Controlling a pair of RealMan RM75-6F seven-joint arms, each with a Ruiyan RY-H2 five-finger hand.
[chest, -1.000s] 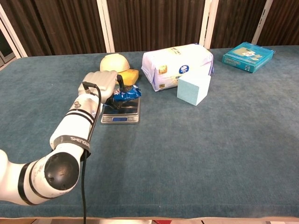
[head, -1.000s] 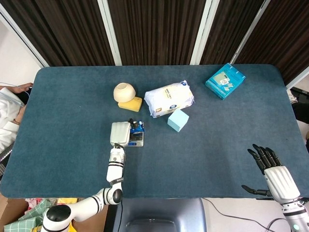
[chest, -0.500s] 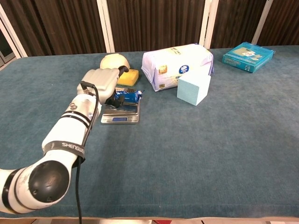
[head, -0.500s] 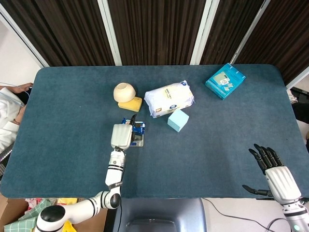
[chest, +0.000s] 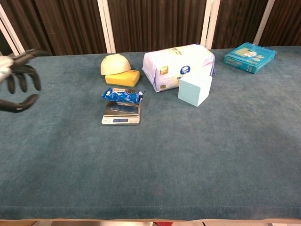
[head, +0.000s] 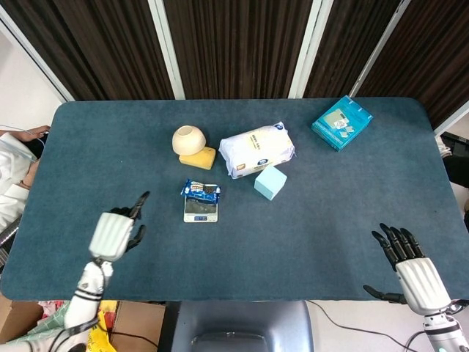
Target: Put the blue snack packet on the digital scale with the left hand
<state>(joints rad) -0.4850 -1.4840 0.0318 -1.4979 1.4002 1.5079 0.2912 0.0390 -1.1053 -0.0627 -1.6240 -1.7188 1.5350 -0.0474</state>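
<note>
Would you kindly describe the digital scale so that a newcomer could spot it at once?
On the blue-green table, look just in front of the yellow sponge and the cream bowl. The digital scale is the small flat silver platform there, the only metallic item, with a blue snack packet lying on its far edge.

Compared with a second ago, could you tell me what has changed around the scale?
The left hand has let go of the blue snack packet and pulled back toward the table's near left edge, open and empty. The packet now rests on the digital scale. The right hand stayed open at the near right; the bowl, tissue pack and boxes have not moved.
</note>
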